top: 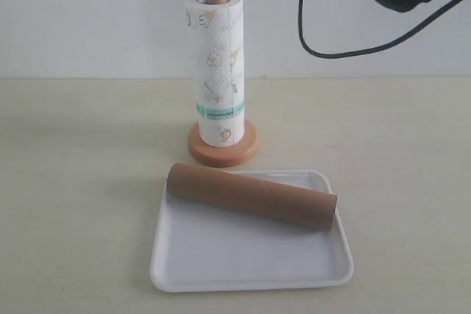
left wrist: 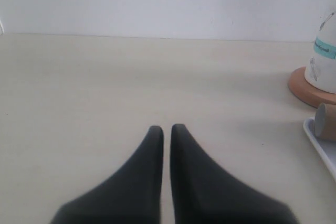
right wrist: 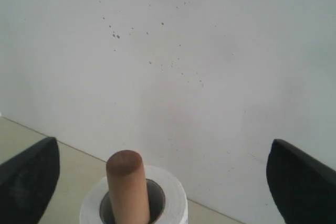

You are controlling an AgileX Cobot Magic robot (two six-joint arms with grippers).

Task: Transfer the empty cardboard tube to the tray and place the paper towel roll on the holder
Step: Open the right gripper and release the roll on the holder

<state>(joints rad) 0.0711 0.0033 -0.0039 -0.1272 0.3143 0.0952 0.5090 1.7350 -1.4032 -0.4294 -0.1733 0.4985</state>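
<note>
Against a plain white wall and over a pale table point(top: 73, 182), the right claw point(right wrist: 163, 148) gapes wide and grips nothing. Directly below it, a white paper towel roll point(top: 215, 71) with yellow cartoons and a teal band sits on the wooden holder point(top: 223, 154). Lower still, the brown cardboard tube point(top: 250, 196) lies across the white tray point(top: 250, 273). The left claw point(left wrist: 167, 128) is pinched closed and empty.

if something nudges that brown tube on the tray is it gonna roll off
The cardboard tube lies on its side, a round cylinder, so a sideways nudge would probably set it rolling. The tray has only a low rim, which may not stop it. It looks like plain cardboard, so likely light and crushable under a hard squeeze.
</note>
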